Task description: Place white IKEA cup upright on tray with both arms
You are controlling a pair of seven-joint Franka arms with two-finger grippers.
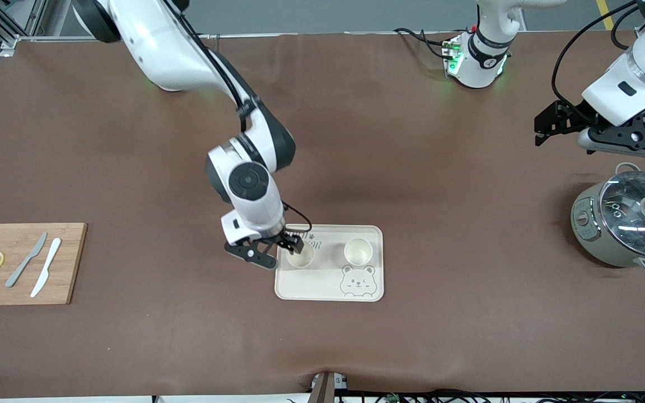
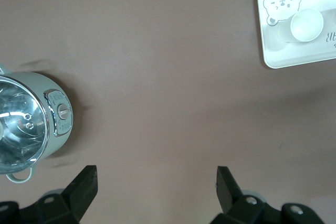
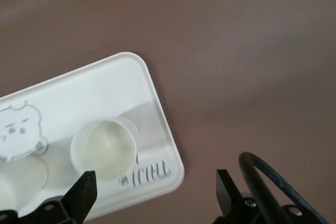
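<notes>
The cream tray (image 1: 329, 285) with a bear drawing lies mid-table. Two white cups stand upright on it: one (image 1: 300, 256) at the right arm's end, one (image 1: 358, 251) toward the left arm's end. My right gripper (image 1: 291, 244) is open and empty, well above the tray's lettered corner beside the first cup. In the right wrist view the gripper (image 3: 155, 190) hangs over that corner of the tray (image 3: 79, 93), with the cup (image 3: 103, 148) close by. My left gripper (image 1: 546, 127) waits open and empty above bare table (image 2: 156, 182); the tray (image 2: 278, 56) and a cup (image 2: 307, 24) show far off.
A grey-green pot with a glass lid (image 1: 625, 218) stands at the left arm's end, also in the left wrist view (image 2: 26, 124). A wooden cutting board (image 1: 20, 263) with two knives and lemon slices lies at the right arm's end.
</notes>
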